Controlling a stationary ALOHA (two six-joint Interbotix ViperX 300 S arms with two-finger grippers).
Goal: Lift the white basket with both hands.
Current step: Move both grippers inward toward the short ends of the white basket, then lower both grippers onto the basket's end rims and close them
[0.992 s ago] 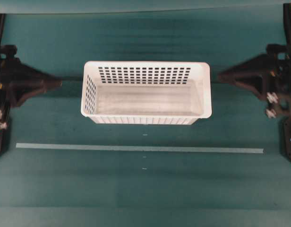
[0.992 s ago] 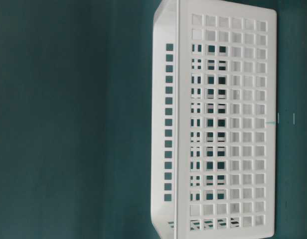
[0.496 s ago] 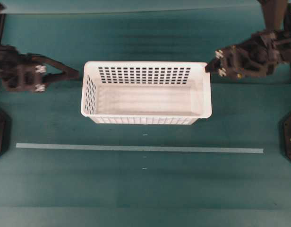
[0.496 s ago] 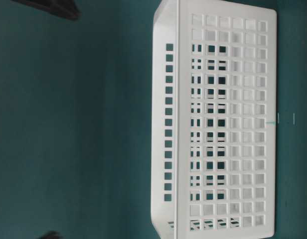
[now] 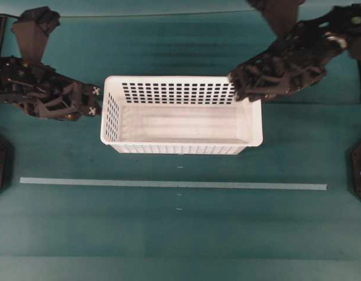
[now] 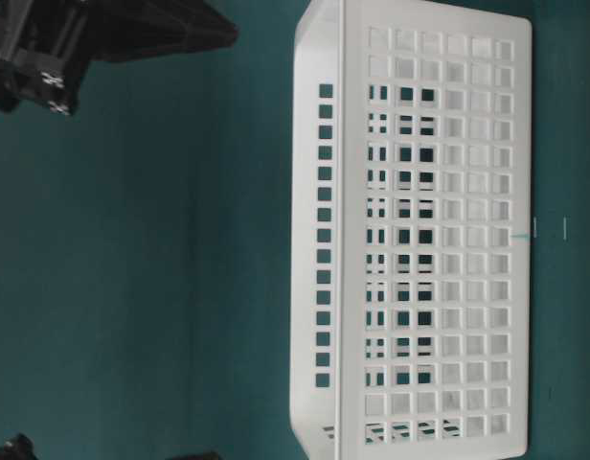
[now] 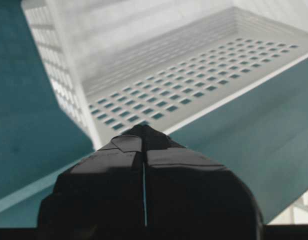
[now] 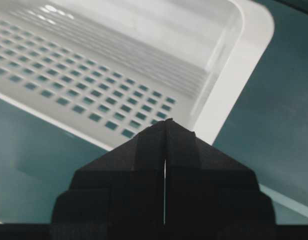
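your white basket (image 5: 181, 115) sits on the green table (image 5: 180, 234), in the middle of the overhead view and a little toward the far edge, its long sides running left to right. a pale strip of tape (image 5: 173, 184) lies on the table parallel to its near side, apart from it. the basket stands upright, mouth up, and its solid floor is bare.

your left gripper (image 5: 97, 100) is at the basket's left short end, its tip just beside the rim; you cannot tell from above whether it touches. in the left wrist view (image 7: 144, 131) the two jaws are pressed together with only a thin seam between them, holding nothing, and the tip points at the rim near a corner.

your right gripper (image 5: 234, 85) is over the far right corner of the basket, its tip above the rim. in the right wrist view (image 8: 165, 122) its jaws are likewise closed together on nothing, with the tip over the rounded corner rim.
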